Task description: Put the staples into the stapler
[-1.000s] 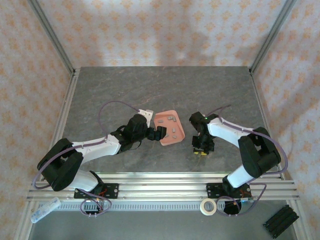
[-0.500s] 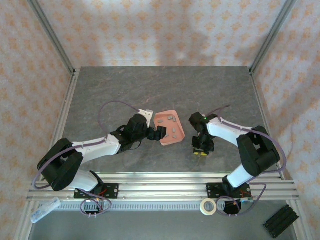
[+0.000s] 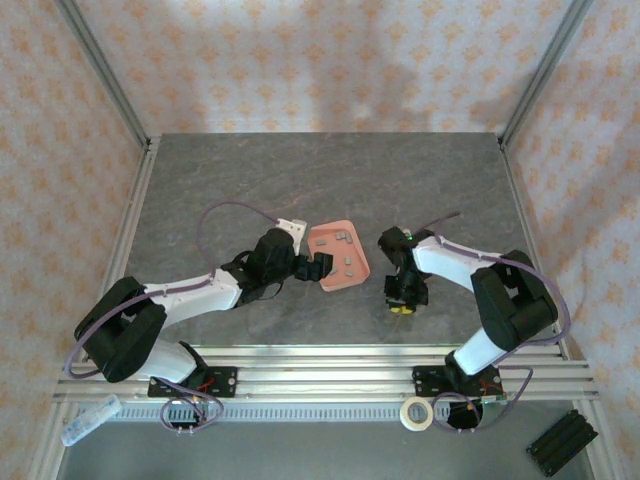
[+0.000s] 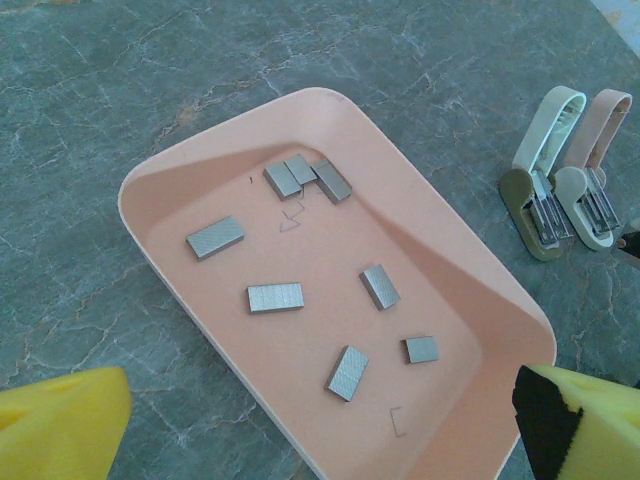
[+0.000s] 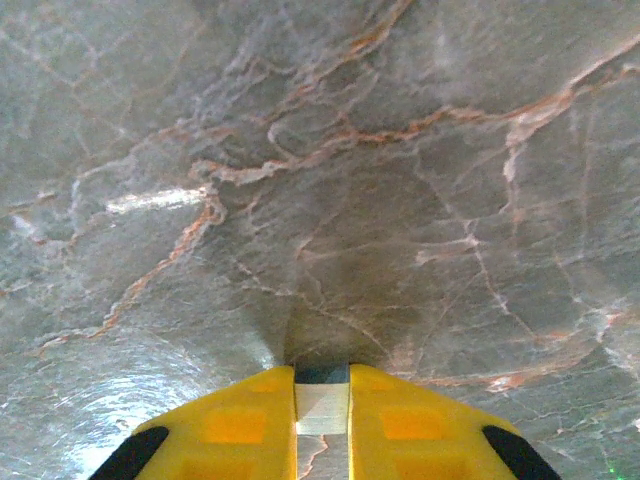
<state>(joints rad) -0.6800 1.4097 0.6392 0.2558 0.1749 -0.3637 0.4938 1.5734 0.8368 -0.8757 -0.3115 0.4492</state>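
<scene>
The staples [image 4: 275, 297] lie as several short grey strips in the salmon tray [image 4: 180, 175], which also shows in the top view as the tray [image 3: 358, 262]. Right of the tray lie two small staplers side by side, one with a white arm and one with a pink arm. My left gripper [image 4: 320, 440] hangs open over the tray's near end, one yellow fingertip [image 4: 60, 420] on each side. My left gripper [image 3: 318, 268] sits at the tray's left edge. My right gripper [image 5: 322, 400] points down close to the table, shut on a small pale grey strip [image 5: 322, 408] that looks like staples. My right gripper [image 3: 402, 303] is right of the tray.
Aluminium rails [image 3: 320, 370] run along the near edge with a tape roll [image 3: 416, 412], a black block [image 3: 560, 442] and a clear bottle [image 3: 88, 420] below them. Bare marble table [image 3: 320, 180] lies behind the tray. Frame posts [image 3: 105, 75] stand at the back corners.
My right gripper's jaws have narrowed while it stayed almost in place, low over the table. The left arm and the tray have not moved.
</scene>
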